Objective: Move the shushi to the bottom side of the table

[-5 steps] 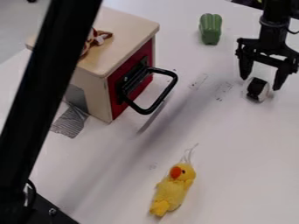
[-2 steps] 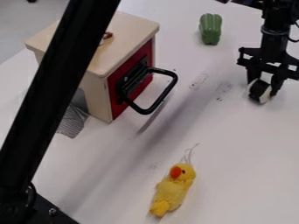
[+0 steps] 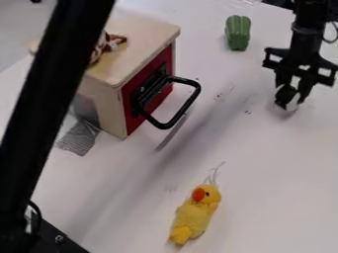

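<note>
The gripper (image 3: 289,100) hangs at the upper right, its two fingers drawn close together around the sushi. Between them is the sushi (image 3: 284,94), a small black-and-white roll, tilted and partly covered by the fingers. A faint shadow lies on the white table (image 3: 257,158) just below it; whether the roll touches the surface I cannot tell.
A wooden box (image 3: 142,30) with a red front and a black handle (image 3: 188,106) stands at upper left. A green toy pepper (image 3: 237,32) is near the top, and a yellow plush duck (image 3: 193,217) lies at bottom centre.
The gripper's fingers have come together around the sushi. Gripper and sushi have since shifted slightly up and to the left, and the roll has tilted.
</note>
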Robot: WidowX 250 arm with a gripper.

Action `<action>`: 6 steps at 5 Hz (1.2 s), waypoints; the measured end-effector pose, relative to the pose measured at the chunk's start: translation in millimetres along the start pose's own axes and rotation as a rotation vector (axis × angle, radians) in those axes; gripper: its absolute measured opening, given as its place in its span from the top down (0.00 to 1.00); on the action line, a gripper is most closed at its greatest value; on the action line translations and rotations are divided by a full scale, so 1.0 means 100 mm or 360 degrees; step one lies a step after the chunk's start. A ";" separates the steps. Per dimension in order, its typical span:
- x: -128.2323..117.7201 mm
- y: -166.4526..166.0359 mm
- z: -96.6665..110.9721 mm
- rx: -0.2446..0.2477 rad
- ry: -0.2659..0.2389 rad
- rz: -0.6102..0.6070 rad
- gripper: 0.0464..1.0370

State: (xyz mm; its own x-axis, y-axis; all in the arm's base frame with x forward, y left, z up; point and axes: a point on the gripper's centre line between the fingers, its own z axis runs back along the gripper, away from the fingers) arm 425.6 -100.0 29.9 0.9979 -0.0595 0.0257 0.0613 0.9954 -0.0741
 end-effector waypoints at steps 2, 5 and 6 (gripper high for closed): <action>-0.60 0.07 0.58 0.0008 -0.0117 0.0043 0.69; -2.09 0.47 0.41 -0.0037 -0.0046 0.0250 0.69; -2.39 0.63 0.31 -0.0015 -0.0029 0.0277 0.69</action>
State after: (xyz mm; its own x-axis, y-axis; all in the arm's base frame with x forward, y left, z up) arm 190.6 -20.5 50.1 0.9929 0.1153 0.0297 -0.1122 0.9897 -0.0883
